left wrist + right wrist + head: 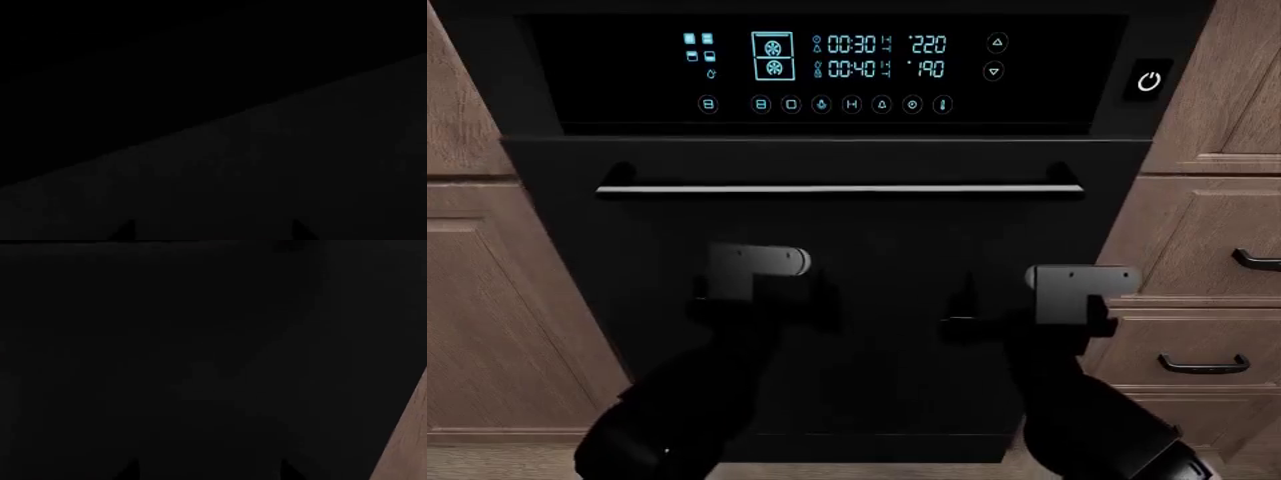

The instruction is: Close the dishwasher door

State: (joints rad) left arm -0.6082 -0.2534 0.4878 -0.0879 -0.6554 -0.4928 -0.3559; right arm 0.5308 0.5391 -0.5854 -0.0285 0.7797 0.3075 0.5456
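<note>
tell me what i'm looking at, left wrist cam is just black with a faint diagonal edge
Observer: The head view shows your left pincer close up to the dishwasher door, below its silver bar handle.
Operator: is the door upright or hanging open
Observer: Upright, with its top edge right under the lit control strip.
Operator: where's the other arm
Observer: The right pincer is at about the same height on the door, nearer the wooden drawers.

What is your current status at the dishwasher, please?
Both grippers, left and right, against the dishwasher door; jaw state unreadable. Door looks upright, shut. Nothing in the way.
</note>
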